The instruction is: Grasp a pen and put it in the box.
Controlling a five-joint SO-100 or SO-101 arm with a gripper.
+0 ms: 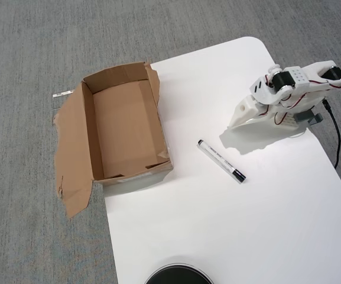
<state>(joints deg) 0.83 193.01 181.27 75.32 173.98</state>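
Note:
The pen (220, 160), slim and white with a black cap at its lower-right end, lies diagonally on the white table (217, 225) near the middle. The box (89, 136), brown cardboard, open-topped and empty, stands at the table's left edge, with a torn flap spread flat to its left. My gripper (236, 120) is at the upper right on the folded white arm. Its tip points down-left, apart from the pen's upper end. The jaws show no gap and hold nothing.
A round black object (178, 276) sits at the table's bottom edge. A black cable (336, 139) runs down the right side behind the arm. Grey carpet (34, 53) surrounds the table.

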